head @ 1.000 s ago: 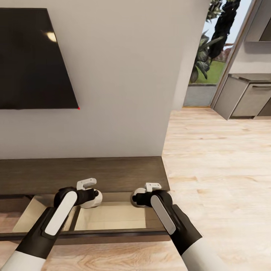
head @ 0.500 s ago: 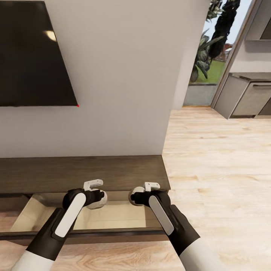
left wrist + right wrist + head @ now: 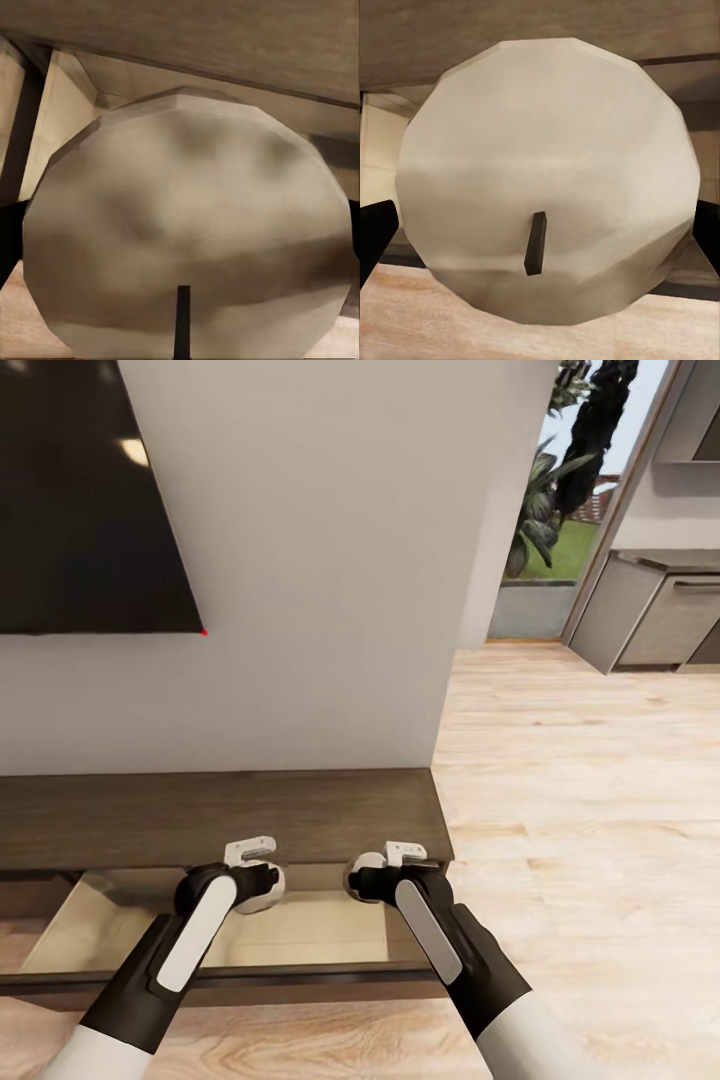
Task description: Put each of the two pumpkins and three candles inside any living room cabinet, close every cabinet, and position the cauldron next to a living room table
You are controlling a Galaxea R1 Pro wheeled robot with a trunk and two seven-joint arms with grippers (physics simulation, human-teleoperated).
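My left gripper (image 3: 268,884), carrying its candle (image 3: 262,890), is sliding rightward over the open drawer (image 3: 300,935) of the cabinet (image 3: 220,815), closing in on my right gripper (image 3: 357,879); my view is tilting slightly.

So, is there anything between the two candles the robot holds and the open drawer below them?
Nothing visible is in the way. The left pincer and right pincer each hold a pale round candle right above the open drawer of the cabinet, with bare beige floor below.
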